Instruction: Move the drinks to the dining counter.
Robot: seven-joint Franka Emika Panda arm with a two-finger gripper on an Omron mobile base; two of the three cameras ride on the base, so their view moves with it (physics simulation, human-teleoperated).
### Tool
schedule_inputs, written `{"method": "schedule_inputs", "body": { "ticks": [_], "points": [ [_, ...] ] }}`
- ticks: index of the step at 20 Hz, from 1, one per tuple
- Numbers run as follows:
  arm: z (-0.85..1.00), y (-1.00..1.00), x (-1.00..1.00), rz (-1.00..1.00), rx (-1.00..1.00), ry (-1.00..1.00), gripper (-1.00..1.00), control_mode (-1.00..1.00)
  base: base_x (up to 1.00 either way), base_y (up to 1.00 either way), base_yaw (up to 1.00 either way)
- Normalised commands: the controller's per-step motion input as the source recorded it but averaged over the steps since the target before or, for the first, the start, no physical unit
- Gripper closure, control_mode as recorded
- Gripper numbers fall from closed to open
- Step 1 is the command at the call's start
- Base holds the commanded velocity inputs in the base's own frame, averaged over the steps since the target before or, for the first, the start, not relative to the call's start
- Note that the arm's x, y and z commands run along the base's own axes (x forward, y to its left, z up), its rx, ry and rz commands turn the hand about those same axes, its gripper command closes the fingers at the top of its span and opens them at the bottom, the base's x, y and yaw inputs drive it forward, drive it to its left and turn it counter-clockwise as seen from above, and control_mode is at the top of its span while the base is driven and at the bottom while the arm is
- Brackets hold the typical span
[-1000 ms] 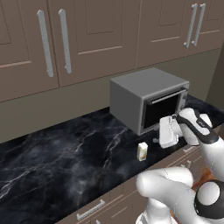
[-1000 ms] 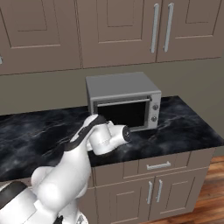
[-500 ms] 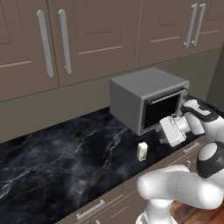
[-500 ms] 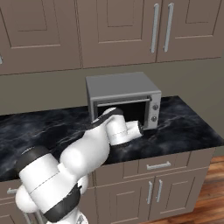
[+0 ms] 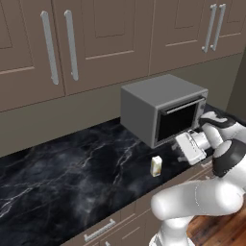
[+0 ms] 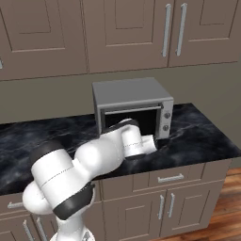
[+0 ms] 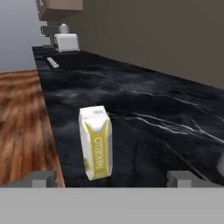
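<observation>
Gripper (image 7: 109, 177) jaws spread wide, nothing held, lying low & level w/ the worktop (image 5: 67, 178) so I can slide in around the carton (image 7: 96, 142), upright near the front edge by the toaster oven (image 5: 161, 108).

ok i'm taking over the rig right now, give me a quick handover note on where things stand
End effector: open, holding nothing, low over the black marble worktop in front of the toaster oven, aimed sideways at the carton.
Carton: upright near the worktop's front edge, left of the oven, untouched. In the hand view it stands ahead between the fingertips.
Done: no drink picked up.
Left: grasp the carton and take it to the dining counter; other drinks likewise.
</observation>
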Motion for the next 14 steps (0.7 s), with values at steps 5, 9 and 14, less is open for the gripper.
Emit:
{"method": "schedule_inputs", "body": {
  "ticks": [5,9,14],
  "points": [
    [-0.18,0.27,-0.21,0.00,0.00,0.00,-1.00,-1.00,0.00,0.00,0.00],
    [0.00,0.39,-0.12,0.00,0.00,-0.02,-1.00,-1.00,0.00,0.00,0.00],
    [0.11,0.20,-0.19,0.00,0.00,-0.04,-1.00,-1.00,0.00,0.00,0.00]
  ]
}}
